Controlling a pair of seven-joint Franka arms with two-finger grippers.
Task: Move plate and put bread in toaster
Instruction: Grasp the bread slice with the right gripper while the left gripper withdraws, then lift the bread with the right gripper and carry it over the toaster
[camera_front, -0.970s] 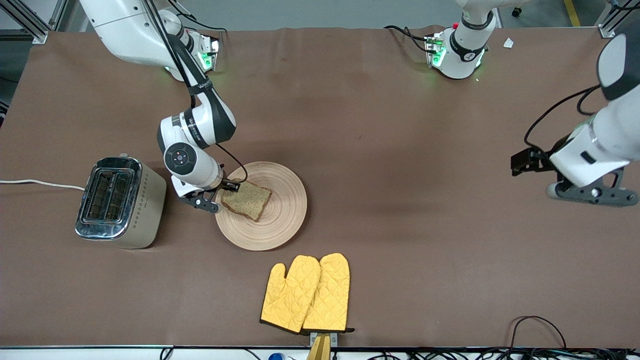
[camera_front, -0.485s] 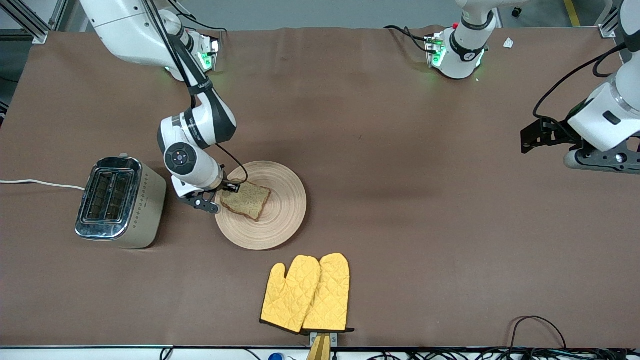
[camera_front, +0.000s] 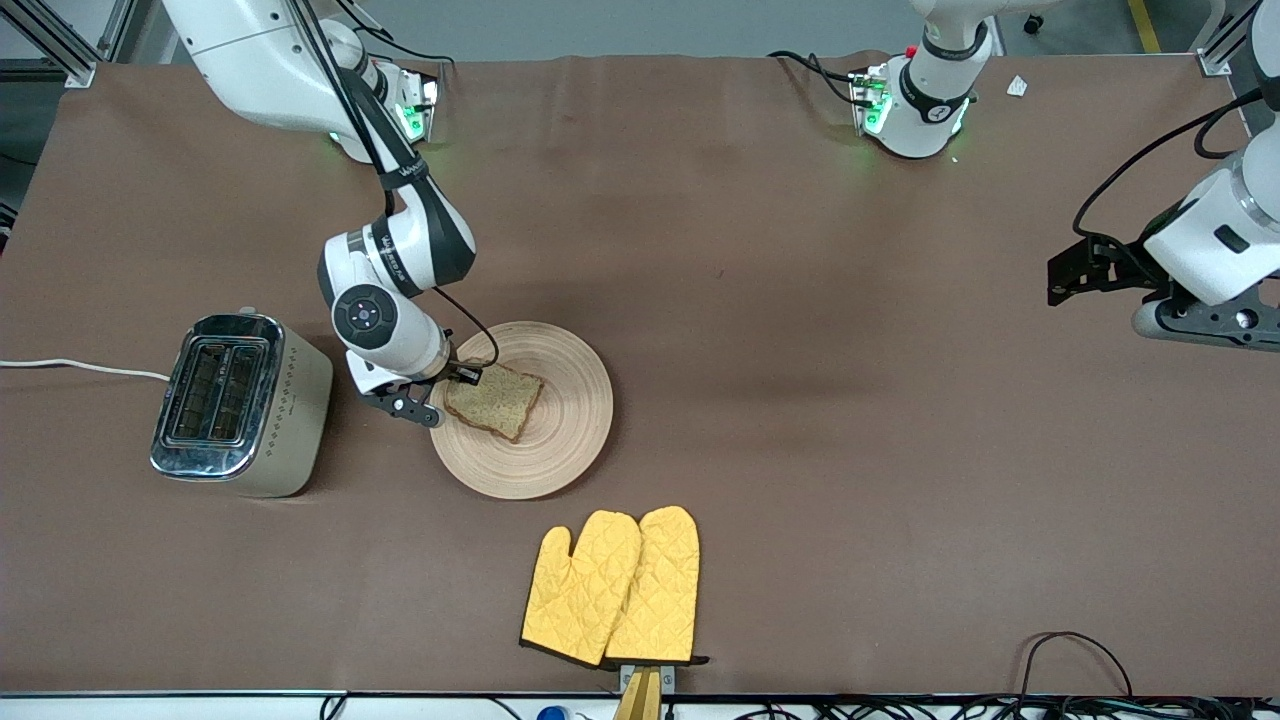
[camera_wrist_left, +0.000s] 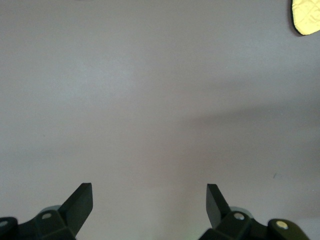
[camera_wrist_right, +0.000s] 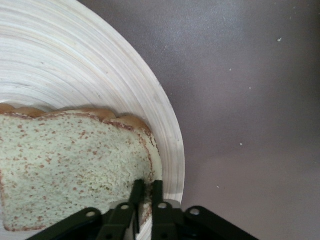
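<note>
The brown surface (camera_front: 800, 350) carries the plate (camera_front: 560, 440) beside the toaster (camera_front: 240, 405), with the bread (camera_front: 495, 400) lying on the plate. The right pincer (camera_wrist_right: 146, 192) is clamped on the bread's edge at the plate's toaster-side rim. The left pincer (camera_wrist_left: 149, 197) hangs spread wide over bare surface at the left arm's end.

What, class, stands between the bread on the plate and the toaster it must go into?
Nothing visible: bare table lies between the plate and the toaster. The right gripper is shut on the bread; the left gripper waits open.

We see two white arms with black joint bands and black cables. Our grippers are black (green lights glow at both bases).
</note>
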